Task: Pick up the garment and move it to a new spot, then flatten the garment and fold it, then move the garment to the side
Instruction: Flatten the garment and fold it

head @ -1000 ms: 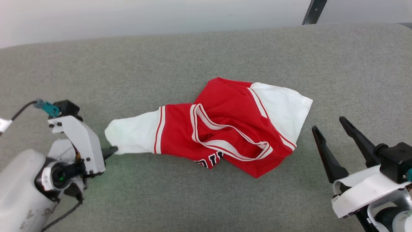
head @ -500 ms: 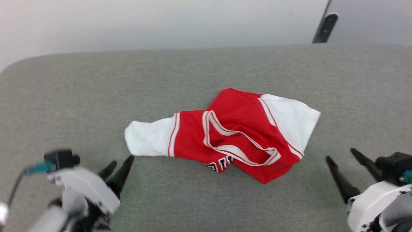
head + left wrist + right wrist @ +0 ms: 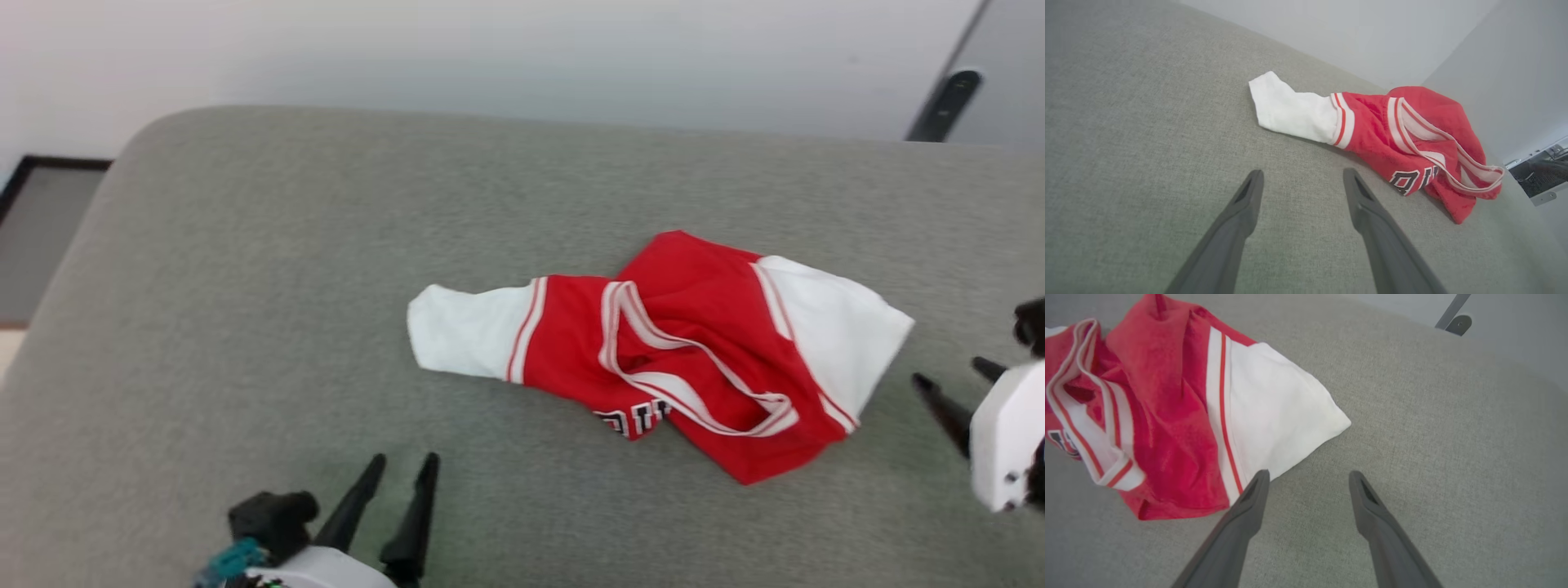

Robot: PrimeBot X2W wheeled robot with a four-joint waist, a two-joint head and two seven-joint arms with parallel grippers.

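Left gripper (image 3: 404, 460), jaws spread and empty, has released the white sleeve (image 3: 457, 331) of the crumpled jersey (image 3: 702, 343) and retreated toward the grey fabric surface (image 3: 245, 269)'s near edge, so flattening likely follows.

Soft cloth garment (image 3: 694, 359) lies on coarse woven grey upholstery (image 3: 245, 327).

Red garment (image 3: 702, 318) with white sleeves (red-and-white striped trim) on grey cushion (image 3: 245, 327).

My left gripper (image 3: 403, 461): two long, tapering dark fingers (image 3: 416, 514), white housing (image 3: 326, 573), black block (image 3: 272, 514), teal connector (image 3: 231, 562). My right gripper (image 3: 951, 371): matching dark fingers, white rounded shell (image 3: 1006, 433).
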